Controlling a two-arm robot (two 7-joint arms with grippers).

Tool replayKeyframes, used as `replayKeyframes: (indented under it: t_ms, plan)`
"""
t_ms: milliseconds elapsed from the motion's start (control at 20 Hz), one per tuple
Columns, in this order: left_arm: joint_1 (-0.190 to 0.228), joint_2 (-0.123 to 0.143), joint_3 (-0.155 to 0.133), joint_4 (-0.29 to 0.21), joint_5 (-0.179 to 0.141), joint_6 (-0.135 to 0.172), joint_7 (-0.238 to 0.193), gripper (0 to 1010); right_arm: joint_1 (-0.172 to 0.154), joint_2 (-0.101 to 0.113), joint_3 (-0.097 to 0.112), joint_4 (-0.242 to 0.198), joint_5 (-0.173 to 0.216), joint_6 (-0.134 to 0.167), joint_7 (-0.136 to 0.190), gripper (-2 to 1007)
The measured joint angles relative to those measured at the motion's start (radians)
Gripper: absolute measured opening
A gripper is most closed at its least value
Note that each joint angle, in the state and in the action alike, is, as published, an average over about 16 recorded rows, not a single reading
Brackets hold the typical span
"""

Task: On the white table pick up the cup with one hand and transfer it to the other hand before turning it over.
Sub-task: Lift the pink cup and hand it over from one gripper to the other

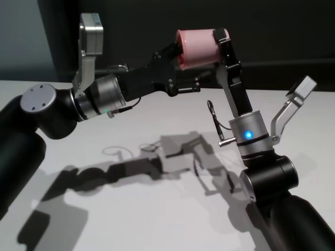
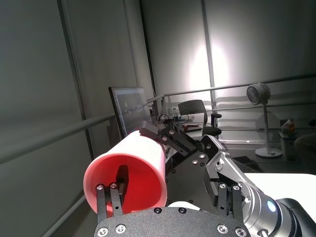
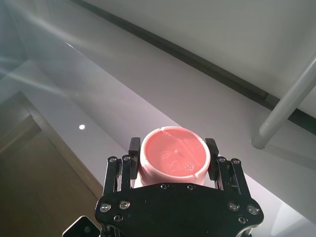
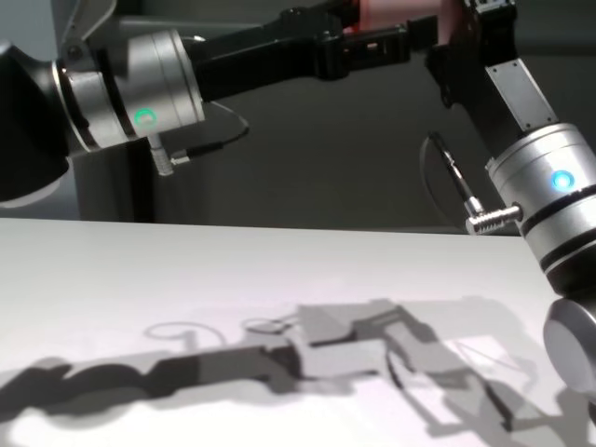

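The cup [image 1: 197, 47] lies on its side high above the table [image 1: 157, 209], between the left gripper [image 1: 180, 55] and the right gripper [image 1: 222, 44].

The supporting surface is the white table [image 1: 172, 209], a broad, flat, glossy top seen in the head and chest views. No object is seen resting on the part in view. Grey shadows [image 1: 157, 162] of the two arms fall across its middle, running from the robot's left toward its right. The far edge meets a dark wall [image 1: 282, 31].
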Motion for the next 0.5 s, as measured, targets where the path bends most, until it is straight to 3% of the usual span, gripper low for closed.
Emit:
replayKeyframes:
  t_ms: [500]
  plan:
    - [0.055,0.071,-0.011,-0.092,0.001,0.031,0.048,1001,0.000,0.000,0.000,0.000,0.000,0.000,0.000,756]
